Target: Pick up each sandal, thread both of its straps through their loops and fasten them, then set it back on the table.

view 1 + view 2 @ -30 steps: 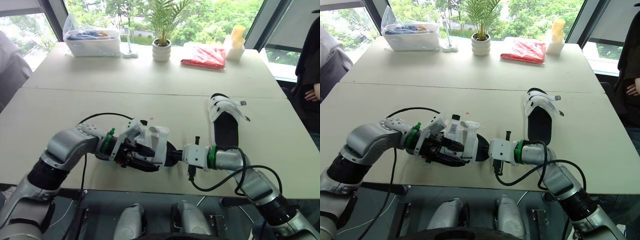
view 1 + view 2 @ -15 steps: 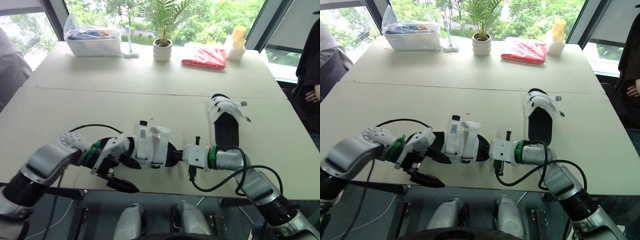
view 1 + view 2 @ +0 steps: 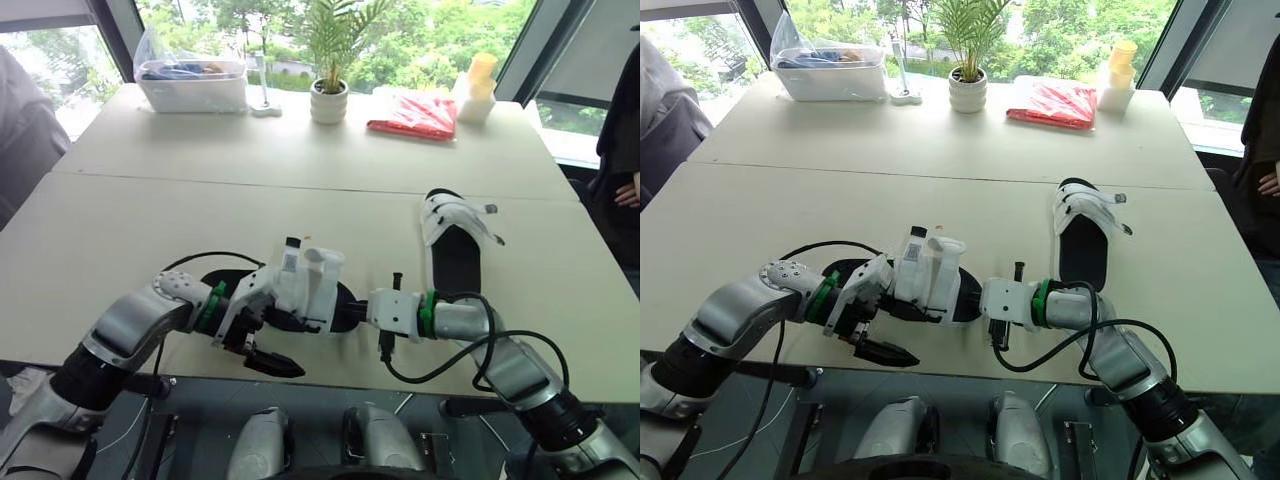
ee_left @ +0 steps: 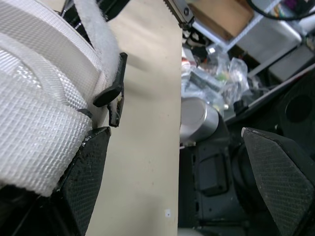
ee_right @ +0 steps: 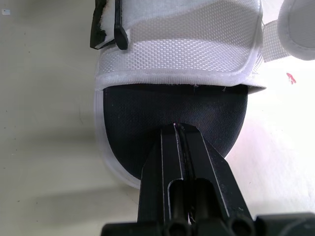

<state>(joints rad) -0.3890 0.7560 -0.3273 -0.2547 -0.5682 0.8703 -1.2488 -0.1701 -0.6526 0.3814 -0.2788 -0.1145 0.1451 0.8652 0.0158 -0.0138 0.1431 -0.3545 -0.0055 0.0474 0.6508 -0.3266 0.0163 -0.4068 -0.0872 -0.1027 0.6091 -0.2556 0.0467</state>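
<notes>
The nearer sandal (image 3: 310, 288) lies at the front edge of the desk (image 3: 150, 220), between the left end effector (image 3: 268, 343) and the right end effector (image 3: 350, 312), seemingly touching both. The other sandal (image 3: 455, 245) lies farther back, to the right.

Both arms, left (image 3: 130, 325) and right (image 3: 505, 360), are brushed silver-grey tubes with chunky black joints. Each wrist has a bright green ring (image 3: 428, 312) ahead of a white blocky housing. The left end effector (image 3: 272, 345) and right end effector (image 3: 350, 312) have black fingers, with diamond-grid pads (image 4: 273, 167). A black cable (image 3: 440, 372) loops at 6 o'clock under the right wrist, and another (image 3: 200, 258) arcs at 12 o'clock over the left.
</notes>
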